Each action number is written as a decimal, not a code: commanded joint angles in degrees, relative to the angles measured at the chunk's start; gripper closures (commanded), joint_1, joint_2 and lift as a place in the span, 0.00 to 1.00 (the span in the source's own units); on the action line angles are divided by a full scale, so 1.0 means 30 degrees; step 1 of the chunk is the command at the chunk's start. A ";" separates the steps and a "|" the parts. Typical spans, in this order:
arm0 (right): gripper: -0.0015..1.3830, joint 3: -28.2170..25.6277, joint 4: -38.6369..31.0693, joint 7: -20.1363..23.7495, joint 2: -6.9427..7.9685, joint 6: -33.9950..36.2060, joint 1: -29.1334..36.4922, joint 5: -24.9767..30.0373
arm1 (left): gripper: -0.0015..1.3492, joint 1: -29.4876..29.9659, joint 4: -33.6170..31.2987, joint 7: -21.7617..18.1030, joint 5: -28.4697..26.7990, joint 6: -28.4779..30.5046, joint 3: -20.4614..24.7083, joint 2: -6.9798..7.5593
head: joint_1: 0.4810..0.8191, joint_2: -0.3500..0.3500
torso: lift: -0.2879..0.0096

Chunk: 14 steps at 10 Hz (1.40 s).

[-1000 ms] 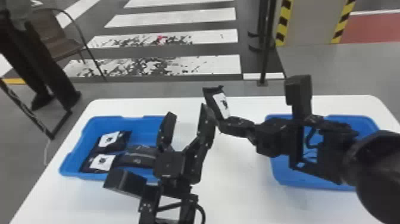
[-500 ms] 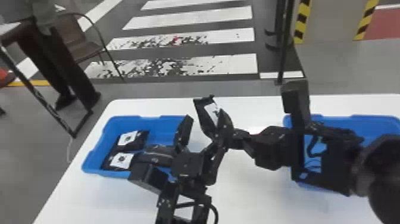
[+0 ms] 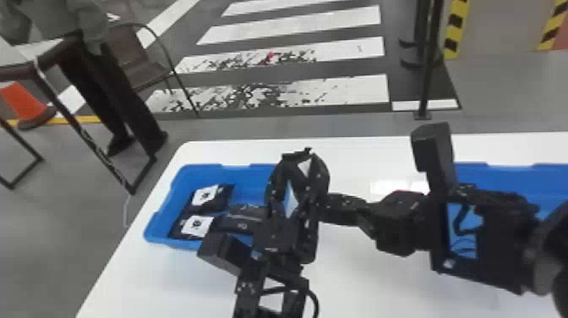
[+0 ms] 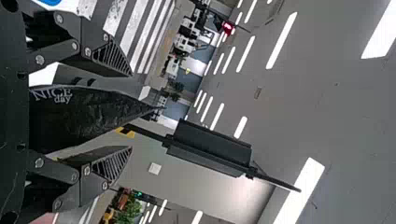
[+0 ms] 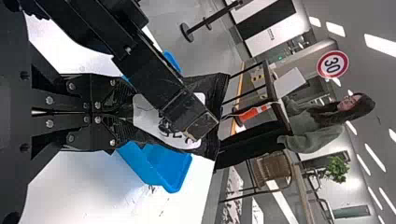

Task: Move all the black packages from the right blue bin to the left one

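Two black packages with white labels (image 3: 222, 196) lie toward the left end of the left blue bin (image 3: 162, 243), one nearer the robot than the other. At least one more black package (image 3: 243, 226) lies right of them in that bin, its visible side dark and without a white label.

The right claw (image 3: 344, 207) is to the right of the left bin, its fingers closed on one end of a held black package (image 4: 84, 116). That package is off the bench (image 3: 380, 275), near the left bin's right end in the head view; its white label (image 5: 149, 116) shows in the right wrist view, partly behind the left claw.

The left claw (image 3: 299, 165) is by the same end of the left bin, its fingers spread wide on either side of the held package. The left wrist view shows gaps between package and fingers, so this claw has no grip on it.

The right blue bin (image 3: 507, 182) sits well apart, right of the left bin on the same bench, partly behind the right arm; what it contains, I cannot tell.
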 commanded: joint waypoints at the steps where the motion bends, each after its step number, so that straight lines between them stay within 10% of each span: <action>1: 0.90 0.0003 0.0213 0.0000 -0.0003 -0.0303 0.0000 -0.0076 | 0.90 0.0071 0.0000 0.0002 -0.0086 0.0157 0.0264 -0.0040 | 0.63 0.93 | 0.45; 5: 0.83 0.0003 0.1150 0.0117 0.0085 -0.1897 -0.0094 -0.0686 | 0.90 -0.0116 -0.0047 -0.0584 -0.1077 0.0063 0.0569 -0.0098 | 0.63 0.93 | 0.45; 8: 0.07 -0.2016 0.1760 0.0527 0.0319 -0.3069 0.1125 -0.0724 | 0.90 -0.1148 0.2015 -0.0525 -0.3590 -0.0124 0.3501 -0.0508 | 0.63 0.94 | 0.45; 12: 0.12 -0.5634 0.1244 0.0791 0.0700 -0.3631 0.3281 -0.0076 | 0.90 -0.4335 0.8765 0.0734 -0.8656 -0.0124 0.8567 -0.0831 | 0.63 0.98 | 0.45; 13: 0.12 -0.5977 0.1197 0.0967 0.0700 -0.3865 0.3469 0.0076 | 0.73 -0.4241 0.8906 0.1203 -0.5875 0.0110 0.7843 -0.0713 | 0.63 1.00 | 0.45; 14: 0.12 -0.6624 0.1150 0.1377 0.0788 -0.4850 0.3984 0.0800 | 0.27 -0.4101 0.8906 0.1203 -0.3781 -0.1156 0.7196 -0.0713 | 0.63 1.00 | 0.45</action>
